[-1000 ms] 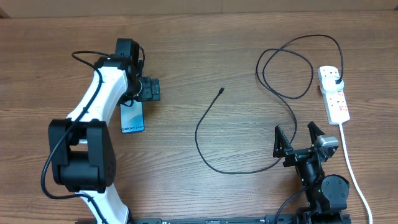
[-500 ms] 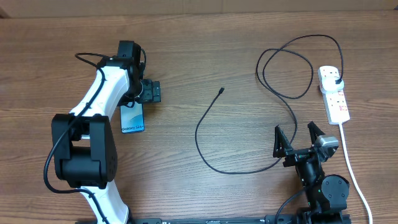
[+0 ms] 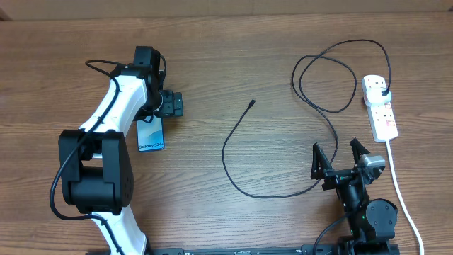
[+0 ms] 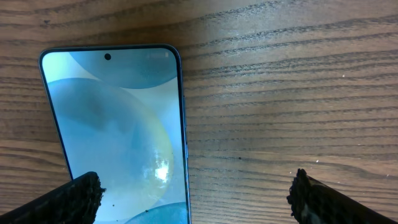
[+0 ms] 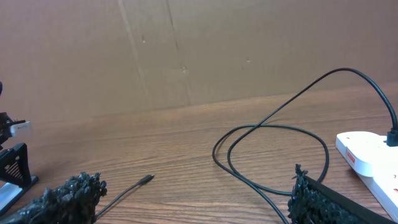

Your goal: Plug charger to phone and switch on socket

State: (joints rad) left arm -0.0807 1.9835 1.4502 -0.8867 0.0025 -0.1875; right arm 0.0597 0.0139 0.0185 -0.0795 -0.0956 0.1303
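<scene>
Your left end effector [image 4: 194, 196] hangs wide open over the phone [image 4: 115, 137] at the table's [image 3: 212, 57] 9 o'clock, your right end effector [image 3: 338, 157] agape at 5, the charger [image 3: 226, 152] tip loose mid-table: an off-centre pinch could skid the slim phone away.

The left arm [image 3: 117, 106] has white shells, black joints and a black cable; the right hand [image 3: 335, 146] has rough black fingers [image 5: 68, 198].
</scene>
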